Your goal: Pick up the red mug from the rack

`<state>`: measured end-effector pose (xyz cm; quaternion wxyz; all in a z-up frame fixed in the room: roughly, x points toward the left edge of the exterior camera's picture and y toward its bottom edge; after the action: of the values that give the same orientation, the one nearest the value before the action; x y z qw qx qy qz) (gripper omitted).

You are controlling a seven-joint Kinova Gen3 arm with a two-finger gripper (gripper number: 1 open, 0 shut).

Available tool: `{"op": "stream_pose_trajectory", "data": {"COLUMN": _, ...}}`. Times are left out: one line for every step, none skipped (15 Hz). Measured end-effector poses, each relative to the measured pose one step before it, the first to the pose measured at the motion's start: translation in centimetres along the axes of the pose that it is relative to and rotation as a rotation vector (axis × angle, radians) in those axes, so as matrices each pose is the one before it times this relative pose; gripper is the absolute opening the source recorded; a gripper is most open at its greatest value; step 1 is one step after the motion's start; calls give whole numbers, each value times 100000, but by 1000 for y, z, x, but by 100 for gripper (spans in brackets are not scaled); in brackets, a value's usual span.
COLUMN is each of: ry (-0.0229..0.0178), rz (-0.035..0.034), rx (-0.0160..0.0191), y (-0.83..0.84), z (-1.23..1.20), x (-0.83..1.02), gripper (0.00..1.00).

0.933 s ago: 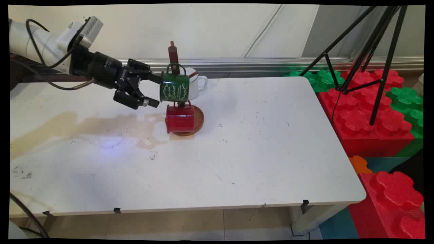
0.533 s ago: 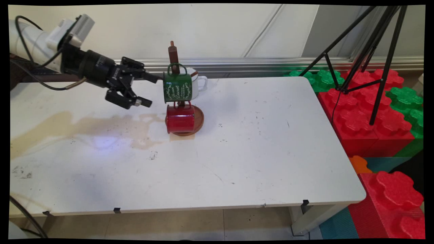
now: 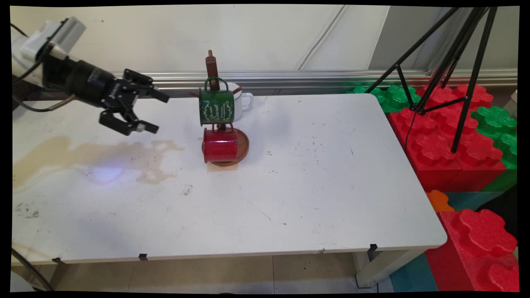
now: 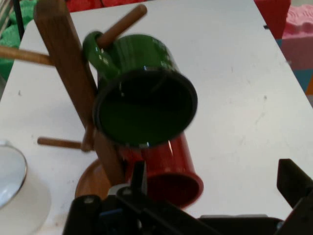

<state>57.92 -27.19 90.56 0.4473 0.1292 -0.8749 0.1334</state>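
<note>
Pincer: the black pincer (image 3: 157,112) hangs in the left of the main view, jaws spread wide, gripping nothing, pointing right toward the rack.
Green mug: there it is, the green mug (image 3: 216,106) hanging by its handle on a peg of the wooden mug rack (image 3: 211,66), upper centre of the frame, clear of the pincer; in the hand view its dark mouth (image 4: 145,108) faces the camera.
Red mug: the red mug (image 3: 220,145) sits just below the green one, down at the rack's round base.
White mug: a white mug (image 3: 241,101) stands right behind the rack.
Surface: the white surface (image 3: 314,182) shows the arm's brownish shadow (image 3: 83,153) at the left, under the pincer.
</note>
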Motion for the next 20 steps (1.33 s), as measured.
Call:
{"op": "stream_pose_trajectory", "data": {"ry": -618, "rz": 323, "rx": -278, "y": 132, "z": -654, "x": -397, "gripper": 100}}
{"op": "stream_pose_trajectory", "data": {"ry": -447, "rz": 85, "rx": -314, "y": 123, "z": -518, "x": -346, "gripper": 100}}
{"op": "stream_pose_trajectory", "data": {"ry": -302, "rz": 5, "rx": -183, "y": 87, "z": -323, "x": -226, "gripper": 100}}
{"op": "stream_pose_trajectory", "data": {"ry": -414, "rz": -21, "rx": -363, "y": 136, "z": -460, "x": -360, "gripper": 100}}
{"op": "stream_pose_trajectory", "data": {"ry": -252, "rz": -3, "rx": -247, "y": 65, "z": -272, "x": -232, "gripper": 100}}
{"op": "stream_pose_trajectory", "data": {"ry": -516, "rz": -27, "rx": -416, "y": 146, "z": -455, "x": -419, "gripper": 100}}
{"op": "stream_pose_trajectory", "data": {"ry": -393, "rz": -63, "rx": -274, "y": 114, "z": -354, "x": -360, "gripper": 100}}
{"op": "stream_pose_trajectory", "data": {"ry": -463, "rz": -76, "rx": -276, "y": 108, "z": -352, "x": -405, "gripper": 100}}
{"op": "stream_pose_trajectory", "data": {"ry": -276, "rz": -71, "rx": -151, "y": 73, "z": -238, "x": -296, "gripper": 100}}
{"op": "stream_pose_trajectory", "data": {"ry": -79, "rz": -70, "rx": -96, "y": 25, "z": -143, "x": -208, "gripper": 100}}
{"op": "stream_pose_trajectory", "data": {"ry": -26, "rz": -73, "rx": -78, "y": 44, "z": -138, "x": -229, "gripper": 100}}
{"op": "stream_pose_trajectory", "data": {"ry": 53, "rz": -102, "rx": 25, "y": 42, "z": -97, "x": -236, "gripper": 100}}
{"op": "stream_pose_trajectory", "data": {"ry": 113, "rz": -94, "rx": 27, "y": 4, "z": -65, "x": -241, "gripper": 100}}
{"op": "stream_pose_trajectory", "data": {"ry": 217, "rz": -139, "rx": 158, "y": -14, "z": -7, "x": -273, "gripper": 100}}
{"op": "stream_pose_trajectory", "data": {"ry": 296, "rz": -161, "rx": 321, "y": -47, "z": 50, "x": -282, "gripper": 100}}
{"op": "stream_pose_trajectory", "data": {"ry": 179, "rz": -83, "rx": 163, "y": -27, "z": 62, "x": -198, "gripper": 100}}
{"op": "stream_pose_trajectory", "data": {"ry": 305, "rz": -123, "rx": 242, "y": -18, "z": 87, "x": -306, "gripper": 100}}
{"op": "stream_pose_trajectory", "data": {"ry": 187, "rz": -153, "rx": 51, "y": -14, "z": 110, "x": -245, "gripper": 100}}
{"op": "stream_pose_trajectory", "data": {"ry": 300, "rz": -186, "rx": -38, "y": -47, "z": 207, "x": -365, "gripper": 100}}
{"op": "stream_pose_trajectory", "data": {"ry": 219, "rz": -207, "rx": -73, "y": 2, "z": 145, "x": -276, "gripper": 100}}
